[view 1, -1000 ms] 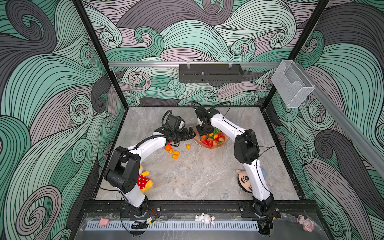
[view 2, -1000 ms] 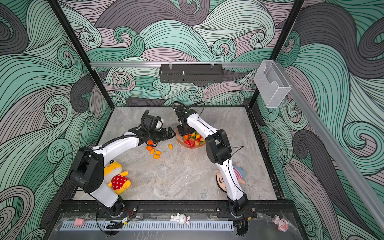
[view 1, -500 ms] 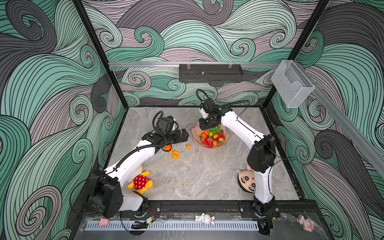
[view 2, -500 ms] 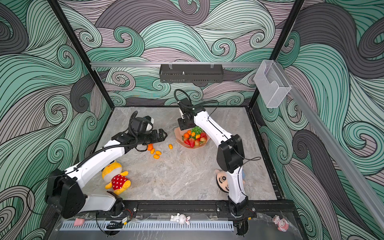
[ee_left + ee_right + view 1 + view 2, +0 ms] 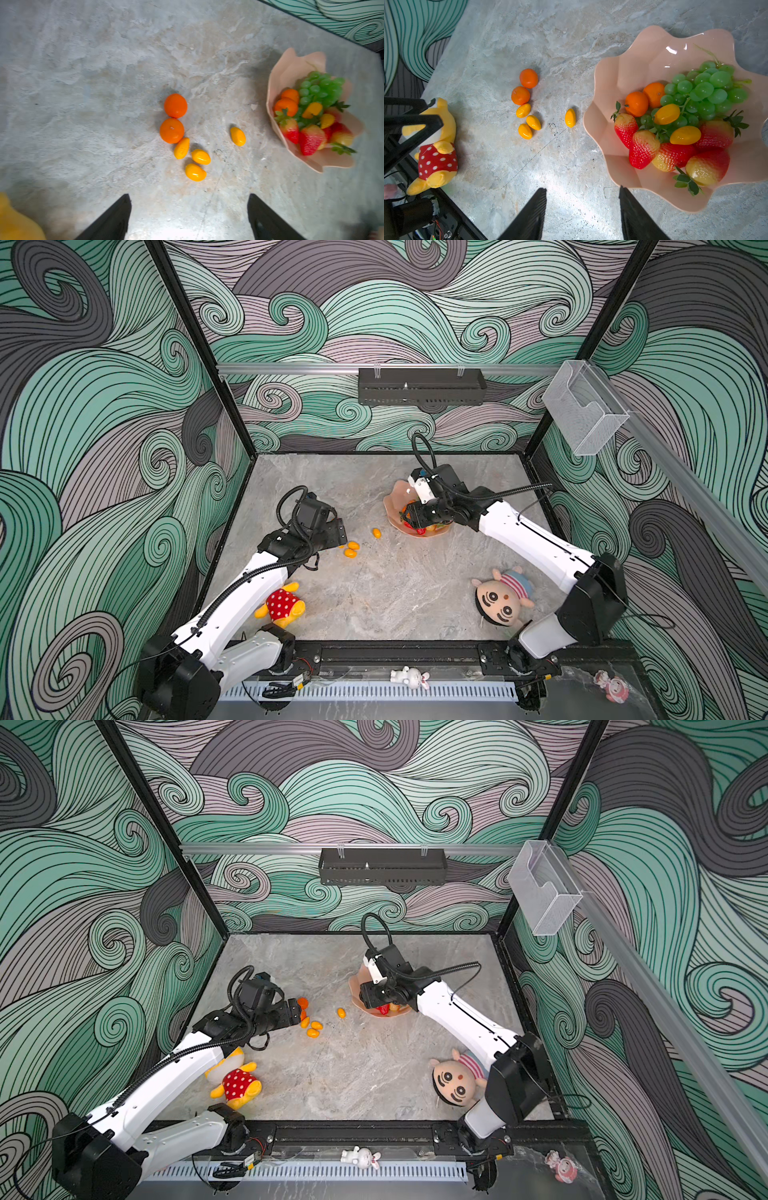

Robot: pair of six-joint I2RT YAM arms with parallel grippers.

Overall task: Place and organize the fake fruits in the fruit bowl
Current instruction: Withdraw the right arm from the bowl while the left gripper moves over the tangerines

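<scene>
The pink scalloped fruit bowl (image 5: 643, 62) (image 5: 395, 499) holds a green grape bunch (image 5: 704, 89), two tangerines, two kumquats and several strawberries (image 5: 643, 151). On the table to its left lie two tangerines (image 5: 175, 105) (image 5: 171, 130), three kumquats in a cluster (image 5: 200, 156) and a single kumquat (image 5: 238, 136) nearer the bowl. My left gripper (image 5: 188, 196) (image 5: 296, 1011) hangs open and empty over the tangerines, which it hides in a top view. My right gripper (image 5: 582, 188) (image 5: 409, 516) is open and empty above the bowl's left rim.
A yellow plush in red polka dots (image 5: 282, 605) lies by the left arm near the front. A round-faced doll (image 5: 503, 601) lies front right beside the right arm. A clear box (image 5: 582, 414) hangs on the right wall and a black tray (image 5: 419, 385) on the back wall.
My left gripper has pulled back left and toward the front, away from the bowl, its jaws a little narrower. My right gripper has come forward over the bowl and opened wider.
</scene>
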